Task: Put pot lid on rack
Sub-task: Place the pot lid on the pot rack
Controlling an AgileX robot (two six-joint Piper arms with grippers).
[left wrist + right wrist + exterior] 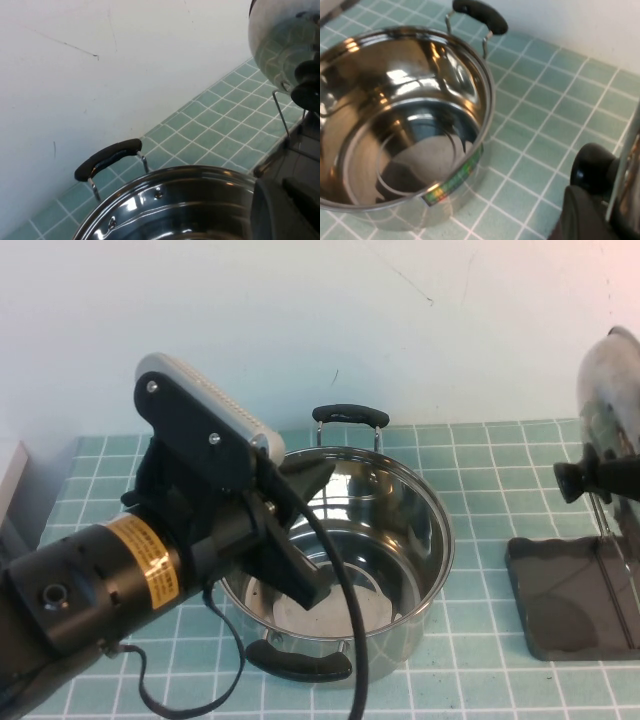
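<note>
1. Nearest the high camera is the left arm. Its left gripper (305,530) hangs over the open steel pot (400,540) with its fingers spread and nothing between them.
2. The right gripper (625,475) sits at the right edge of the high view, beside the lid's black knob (572,481). Whether its fingers pinch the knob or have let go, I cannot tell.
3. The pot lid (610,390) is on edge, upright over the rack (570,600), its knob facing the pot. It is still above the wire prongs (603,540).
4. To finish well, I judge the right arm should release only once the rim sits between the prongs, then back straight off the knob without nudging it.
5. Open tile (480,490) lies between pot and rack, which are well apart. The wall behind and the table's right side, out of view, limit retreat.
6. The left arm should rise clear of the pot rim.
</note>
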